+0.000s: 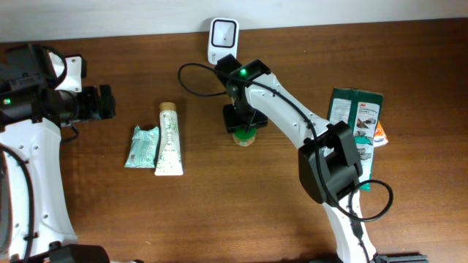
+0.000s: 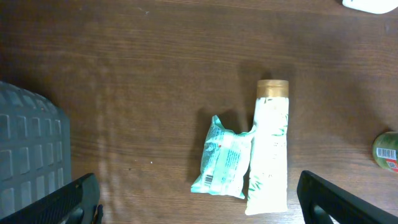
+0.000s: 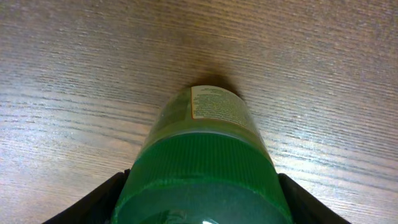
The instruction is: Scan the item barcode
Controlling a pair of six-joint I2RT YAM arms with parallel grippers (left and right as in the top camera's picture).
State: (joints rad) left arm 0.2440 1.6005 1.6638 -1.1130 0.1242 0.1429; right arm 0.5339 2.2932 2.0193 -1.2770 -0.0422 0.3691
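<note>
The green bottle [image 3: 205, 143] stood upright on the tabletop [image 1: 146, 219] in front of the scanner [image 1: 223, 35]; its translucent plastic body carried a cream printed label, and its darker green cap [image 3: 202, 186] was round with fine vertical ribs. The right pincer [image 1: 243, 126] hung straight over it; in the right wrist view its dark fingers [image 3: 102, 202] flanked the cap on both sides, right against the ribbing, though whether they clamped it could not be told. The left pincer [image 1: 102, 102] hovered well apart at the left, its jaws spread wide with nothing between them.

Between the two arms lay a flat white tube [image 2: 268, 152] with a tan cap, narrow at the cap and broad at the crimped end; a crinkled mint-green foil packet [image 2: 222, 158] lay touching its side. The scanner was a white rounded block with a square window, and a black cable [image 1: 191, 77] looped from the right arm. Glossy green printed packs [image 1: 356, 109] lay at the right, partly under the right arm.

The tabletop was dark brown wood with a long streaked grain and a dull sheen; a pale wall [image 1: 329, 11] ran along its far edge.
</note>
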